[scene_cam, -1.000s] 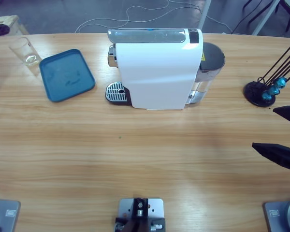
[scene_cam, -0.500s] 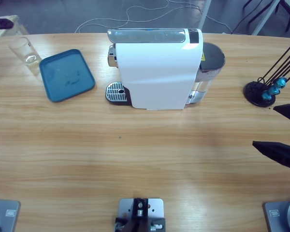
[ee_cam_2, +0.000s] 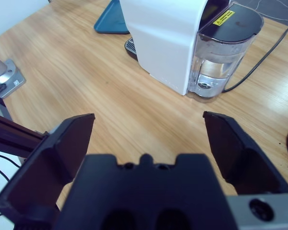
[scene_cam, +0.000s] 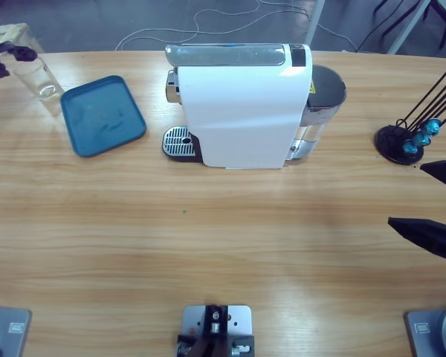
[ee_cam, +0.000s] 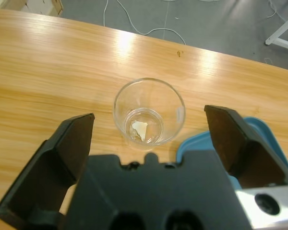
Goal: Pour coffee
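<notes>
Step in hand, by judgement: getting the clear glass into the left gripper so it can go under the coffee machine. No coffee visible anywhere yet; glass holds only a pale glint at its bottom, no dark liquid.

In the high view, glass at roughly ten o'clock on the desk, just beside the blue tray on the tray's nine o'clock side, apart from it or barely so. Left gripper coming in at the far ten o'clock edge, close over the glass. In the left wrist view, fingers spread wide, glass upright and centred between them, nothing touched yet; tray corner showing at four o'clock.

To do it well: keep the glass centred, descend until the fingers straddle the wall below the rim, then close gently, since thin glass looks slippery and easy to tip. Avoid nudging the tray edge with the finger nearest it. Keep upright during carry toward the drip grate at the machine's nine o'clock side.

Right gripper at three o'clock, fingers wide apart, holding nothing, near the capsule stand.
</notes>
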